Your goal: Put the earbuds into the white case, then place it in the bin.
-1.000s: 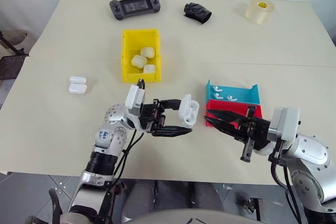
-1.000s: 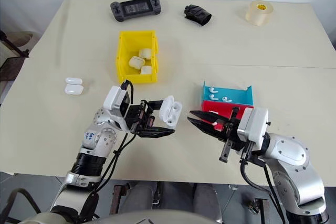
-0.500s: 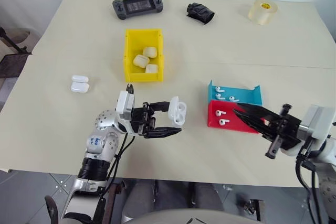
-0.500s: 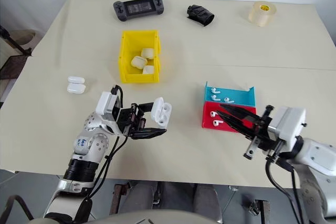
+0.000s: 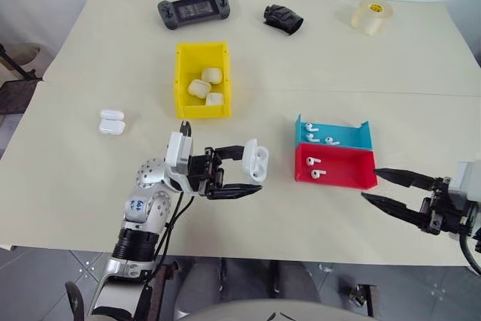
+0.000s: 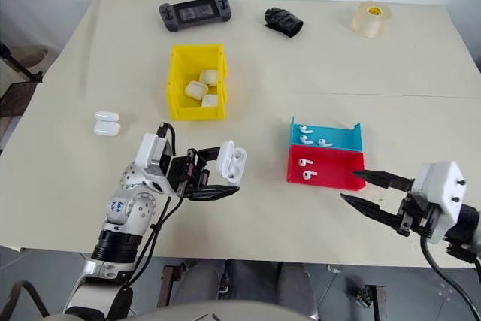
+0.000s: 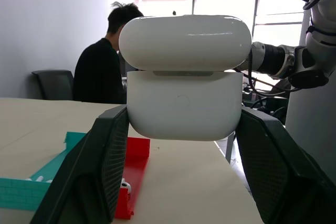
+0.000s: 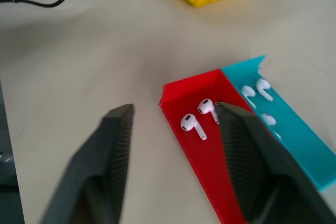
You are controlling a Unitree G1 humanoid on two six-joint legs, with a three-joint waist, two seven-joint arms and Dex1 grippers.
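The left gripper hangs above the front of the cream desk, its jaws pinching the white case from either side (the lid is tipped up, the case held off the surface). From the left wrist view the case sits squarely between the two black fingers, with a seated person in dark clothes beyond the desk.

The right gripper hovers at the desk's front right, jaws spread wide with nothing between them, pointing toward the red tray. Two earbuds lie in that red tray, close together; the blue tray touching its far side holds more earbuds.

The yellow bin stands farther back, left of centre, with three cream-tinted cases inside. One more white case lies open near the left edge. Along the far edge are a handheld game console, a black crumpled object and a roll of tape.
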